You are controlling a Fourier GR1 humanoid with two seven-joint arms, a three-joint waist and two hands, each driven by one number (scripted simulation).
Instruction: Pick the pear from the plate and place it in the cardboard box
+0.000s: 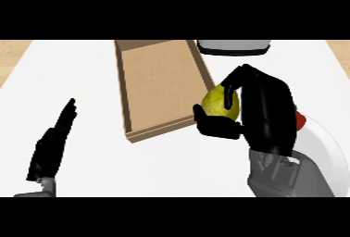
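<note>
One view only: head cam, looks steeply down at white counter [171, 157], fairly close. Forearms enter from lower edge: left hand [51, 143] at view left, right hand [256, 109] at view right, not mirrored. Cardboard box [160, 88] runs toward top edge. No 2nd view, no overlap.

Looks like a kitchen to me. There's a white counter [89, 83] with wood-toned edges, plus a plate [328, 148] sitting on it.
</note>
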